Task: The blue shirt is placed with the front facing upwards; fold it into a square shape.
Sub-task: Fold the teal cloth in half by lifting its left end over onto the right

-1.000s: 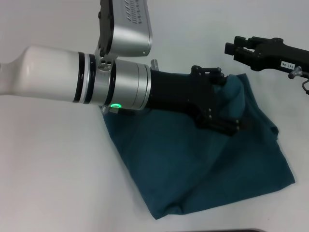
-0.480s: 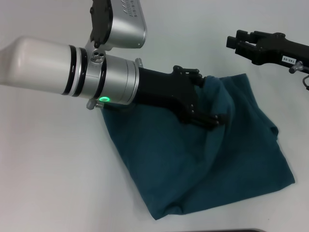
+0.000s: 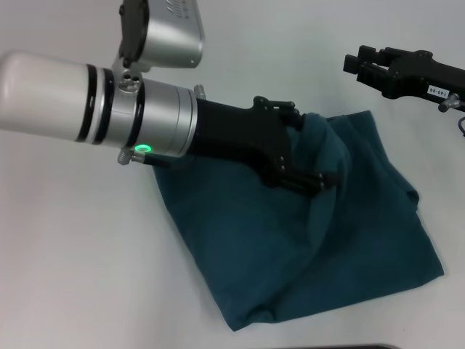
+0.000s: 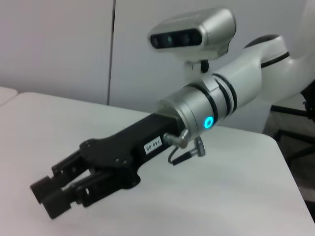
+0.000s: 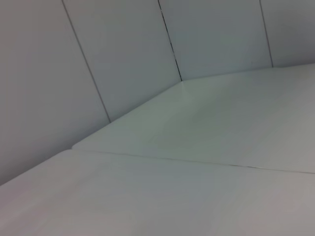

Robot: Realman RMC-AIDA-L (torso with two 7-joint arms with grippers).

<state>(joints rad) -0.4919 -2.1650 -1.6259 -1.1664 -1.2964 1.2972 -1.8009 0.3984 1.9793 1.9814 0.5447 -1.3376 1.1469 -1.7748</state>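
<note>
As my left arm has drawn back toward my left over the last second, my left pincer [image 3: 320,178] has dragged the raised fold with it, fingers spread wide at the cloth. The large dark teal-blue cotton shirt [image 3: 305,254] lies crumpled on the plain white counter [image 3: 80,276], near edge mostly flat and straight, plain fabric upward, a ridge lifted at its far middle where my left pincer is. Farther off at the far right, my right pincer [image 3: 354,64] hovers above the counter, clear of the shirt, fingers slightly spread, little changed.
</note>
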